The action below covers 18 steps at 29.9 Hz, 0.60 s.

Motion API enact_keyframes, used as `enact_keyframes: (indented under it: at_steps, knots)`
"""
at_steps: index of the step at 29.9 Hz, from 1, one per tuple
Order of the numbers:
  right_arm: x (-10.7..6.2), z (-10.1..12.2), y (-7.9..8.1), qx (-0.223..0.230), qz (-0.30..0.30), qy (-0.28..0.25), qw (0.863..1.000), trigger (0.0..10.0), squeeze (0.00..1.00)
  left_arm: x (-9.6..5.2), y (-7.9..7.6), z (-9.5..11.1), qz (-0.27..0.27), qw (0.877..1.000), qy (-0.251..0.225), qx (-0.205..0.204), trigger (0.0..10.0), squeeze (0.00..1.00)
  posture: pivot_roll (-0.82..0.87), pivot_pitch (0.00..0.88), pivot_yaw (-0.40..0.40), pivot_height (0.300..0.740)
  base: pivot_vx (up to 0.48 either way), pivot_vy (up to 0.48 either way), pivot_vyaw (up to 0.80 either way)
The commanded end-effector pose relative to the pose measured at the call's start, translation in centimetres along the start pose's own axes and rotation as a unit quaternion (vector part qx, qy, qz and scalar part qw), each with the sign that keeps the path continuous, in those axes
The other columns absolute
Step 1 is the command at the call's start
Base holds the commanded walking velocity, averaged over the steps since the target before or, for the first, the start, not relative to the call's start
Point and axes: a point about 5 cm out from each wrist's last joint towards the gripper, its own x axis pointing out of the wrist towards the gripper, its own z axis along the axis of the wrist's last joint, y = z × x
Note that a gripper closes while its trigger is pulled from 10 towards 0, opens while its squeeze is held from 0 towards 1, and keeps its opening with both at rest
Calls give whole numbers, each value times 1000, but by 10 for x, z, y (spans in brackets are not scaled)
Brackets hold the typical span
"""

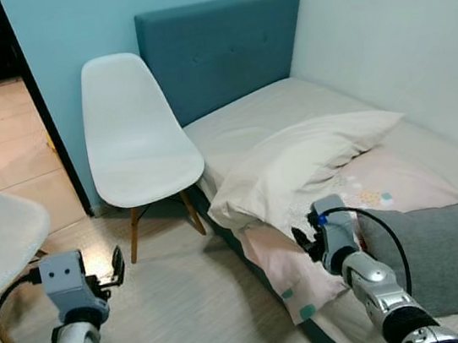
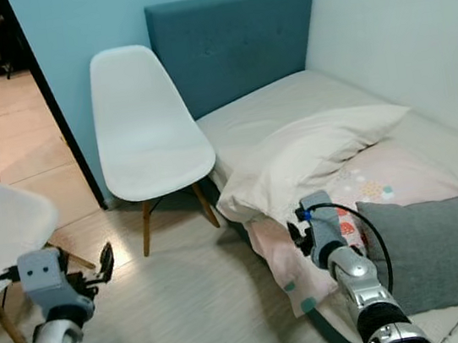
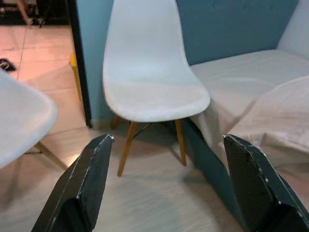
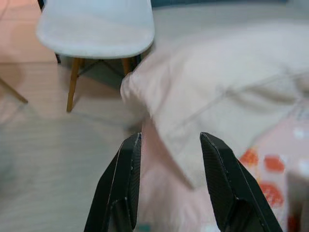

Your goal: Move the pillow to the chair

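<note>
The soft cream fabric pillow (image 1: 301,166) lies on the bed (image 1: 288,103), its near-left corner drooping over the edge, just right of the white moulded plastic chair with wooden legs (image 1: 139,141). The right hand (image 4: 169,159), fingers apart and empty, hovers near that corner over the pink patterned sheet (image 1: 368,190). A low pinch could catch the sheet too and drag it. The left hand (image 3: 166,179) is spread wide, empty, above the floor. A limp pillow gripped one-handed may sag and slide off the seat.
</note>
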Motion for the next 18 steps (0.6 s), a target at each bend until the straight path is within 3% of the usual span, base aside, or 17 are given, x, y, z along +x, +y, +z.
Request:
enact_keyframes:
  at_steps: [1, 6, 9, 13, 17, 18]
  knots:
    - [4, 13, 0, -31, 4, -28, 999, 10000, 0, 1, -10, 3, -16, 1000, 5, -11, 10000, 0, 23, 0, -83, 740, 0, 0, 0]
    - [5, 14, -10, 2, -11, -8, 1000, 10000, 0, 6, -24, 11, -42, 999, -7, -23, 10000, 0, 7, 0, -76, 740, 0, 0, 0]
    - [4, 9, -26, 47, -46, 22, 998, 10000, 0, 9, -35, 14, -67, 997, -6, -31, 10000, 0, -6, 0, -74, 740, 0, 0, -800]
    - [5, 15, -41, 72, -90, 30, 993, 10000, 0, 12, -34, 16, -59, 998, -1, -27, 10000, 0, -13, 0, -69, 740, 0, 0, -800]
    - [16, 47, -38, 93, -80, -24, 992, 10000, 0, 14, -27, 20, -41, 998, 18, 40, 10000, 0, -15, 0, -75, 740, 0, 0, -800]
    - [16, 47, -38, 93, -80, -24, 992, 10000, 0, 14, -27, 20, -41, 998, 18, 40, 10000, 0, -15, 0, -75, 740, 0, 0, -800]
